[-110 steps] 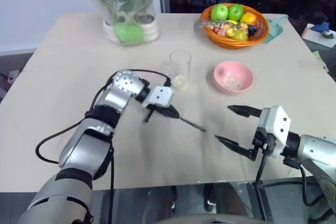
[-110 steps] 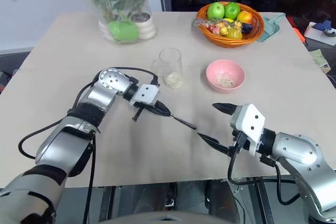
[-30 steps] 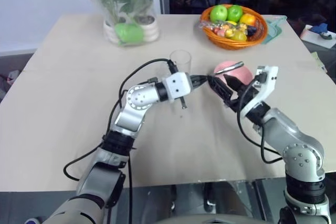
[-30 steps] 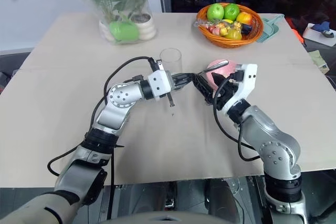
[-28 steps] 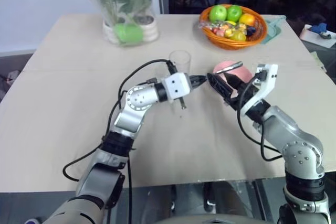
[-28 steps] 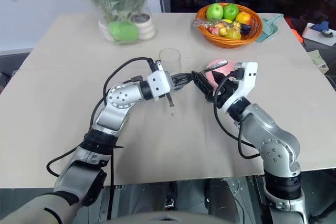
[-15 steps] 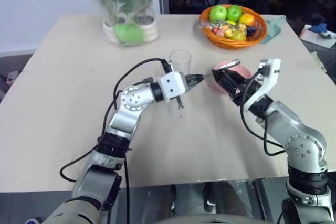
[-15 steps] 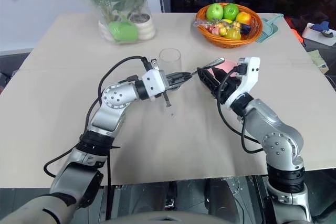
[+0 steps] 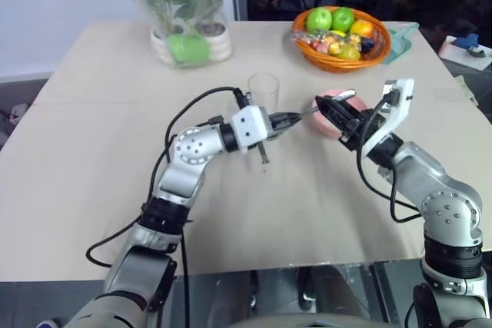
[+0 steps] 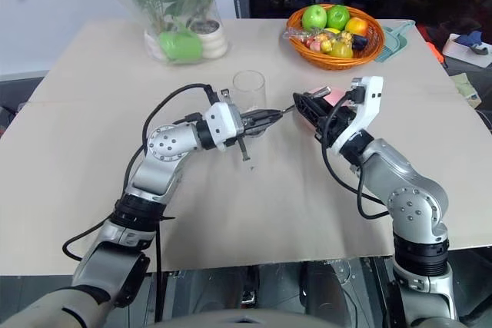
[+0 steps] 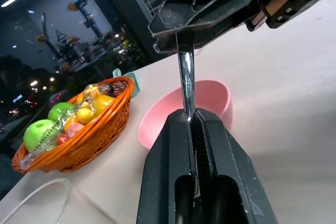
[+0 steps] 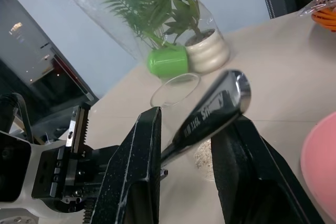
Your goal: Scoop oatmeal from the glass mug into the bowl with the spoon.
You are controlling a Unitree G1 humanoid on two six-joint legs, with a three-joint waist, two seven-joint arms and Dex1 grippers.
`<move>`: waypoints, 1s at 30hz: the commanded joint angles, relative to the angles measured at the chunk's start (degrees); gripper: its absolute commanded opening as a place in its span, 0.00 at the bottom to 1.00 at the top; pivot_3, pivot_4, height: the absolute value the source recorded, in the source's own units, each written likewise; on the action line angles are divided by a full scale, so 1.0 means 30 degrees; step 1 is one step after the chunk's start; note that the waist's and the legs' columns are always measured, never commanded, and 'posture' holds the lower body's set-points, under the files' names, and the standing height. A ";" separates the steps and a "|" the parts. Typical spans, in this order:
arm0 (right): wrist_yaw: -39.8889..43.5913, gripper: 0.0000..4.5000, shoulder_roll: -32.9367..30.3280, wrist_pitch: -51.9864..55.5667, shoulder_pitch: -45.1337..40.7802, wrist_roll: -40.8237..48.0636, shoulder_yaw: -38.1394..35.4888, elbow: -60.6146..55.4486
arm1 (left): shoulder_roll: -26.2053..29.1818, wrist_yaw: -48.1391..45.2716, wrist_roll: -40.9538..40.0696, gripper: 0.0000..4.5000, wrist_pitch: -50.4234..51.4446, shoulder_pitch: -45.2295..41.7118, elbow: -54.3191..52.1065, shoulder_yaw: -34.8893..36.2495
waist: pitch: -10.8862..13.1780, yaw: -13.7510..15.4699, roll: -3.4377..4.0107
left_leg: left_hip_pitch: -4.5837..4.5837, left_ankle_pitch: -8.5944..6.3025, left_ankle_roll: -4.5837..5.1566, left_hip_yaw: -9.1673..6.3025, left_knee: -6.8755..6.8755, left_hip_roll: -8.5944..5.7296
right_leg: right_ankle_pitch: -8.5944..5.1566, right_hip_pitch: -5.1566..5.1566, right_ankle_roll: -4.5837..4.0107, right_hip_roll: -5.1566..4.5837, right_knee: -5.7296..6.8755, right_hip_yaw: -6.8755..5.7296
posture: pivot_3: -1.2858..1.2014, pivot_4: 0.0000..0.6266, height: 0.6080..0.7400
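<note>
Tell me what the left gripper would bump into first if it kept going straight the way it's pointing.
Most likely the right gripper, whose fingers straddle the far end of the spoon that the left gripper holds. The pink bowl lies just behind and lower, though depth is hard to judge.

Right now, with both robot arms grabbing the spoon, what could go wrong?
The left tool pinches the spoon by one end while the right tool straddles its handle, not yet tight. If the left lets go early, the spoon may drop. The glass mug and the bowl sit close by, so a swing might knock them.
</note>
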 commanded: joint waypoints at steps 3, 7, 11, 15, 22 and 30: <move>0.0475 0.02 -0.0452 0.0001 -0.0200 0.0507 -0.0570 -0.0419 | 0.0154 -0.0142 -0.0553 0.00 -0.0122 -0.0086 -0.0870 0.0373 | 0.0001 -0.0006 0.0002 | 0.0000 0.0000 0.0000 0.0003 0.0000 0.0000 | 0.0000 -0.0002 0.0000 0.0000 -0.0001 0.0002 | 0.52 0.24 1.00; 0.0628 0.02 -0.0703 0.0004 -0.0133 0.0767 -0.0782 -0.0452 | 0.0315 -0.0332 -0.0740 0.00 -0.0093 -0.0082 -0.0849 0.0458 | 0.0002 0.0003 0.0004 | -0.0003 0.0000 0.0001 0.0001 0.0000 0.0000 | 0.0000 -0.0001 0.0000 -0.0001 -0.0002 -0.0001 | 0.52 0.24 1.00; 0.0748 0.02 -0.0924 0.0148 -0.0302 0.1033 -0.0759 -0.0440 | 0.0532 -0.1298 -0.2735 0.00 0.1868 0.0288 -0.1529 0.0909 | 0.0002 -0.0013 0.0004 | -0.0001 0.0000 0.0000 0.0000 -0.0001 0.0003 | 0.0000 -0.0002 0.0000 0.0001 -0.0001 0.0001 | 0.52 0.24 1.00; 0.0875 0.00 -0.1274 0.0298 -0.0469 0.1360 -0.0935 -0.0357 | 0.0298 -0.0235 -0.4571 0.38 0.4119 0.1090 -0.3325 0.2052 | 0.0003 -0.0005 0.0005 | -0.0003 -0.0001 0.0001 0.0005 -0.0001 0.0010 | 0.0000 -0.0006 0.0000 -0.0004 -0.0002 0.0011 | 0.52 0.24 1.00; 0.2056 0.00 -0.2889 0.0512 0.0555 0.1570 -0.1768 -0.0487 | 0.0116 0.5253 -0.7046 0.91 0.9791 0.4003 -0.6303 0.6303 | 0.0003 -0.0023 0.0005 | 0.0002 -0.0001 0.0000 -0.0008 -0.0009 0.0025 | 0.0000 -0.0004 0.0001 -0.0003 -0.0002 0.0009 | 0.52 0.24 1.00; 0.2091 0.00 -0.3690 0.0438 0.1130 0.1981 -0.2216 -0.1223 | -0.0538 0.9279 -0.4042 0.91 1.2543 0.2686 -0.2329 0.5355 | 0.0002 0.0069 0.0000 | 0.0000 -0.0001 0.0002 -0.0023 -0.0005 -0.0008 | -0.0002 0.0010 0.0003 -0.0004 -0.0002 -0.0009 | 0.52 0.24 1.00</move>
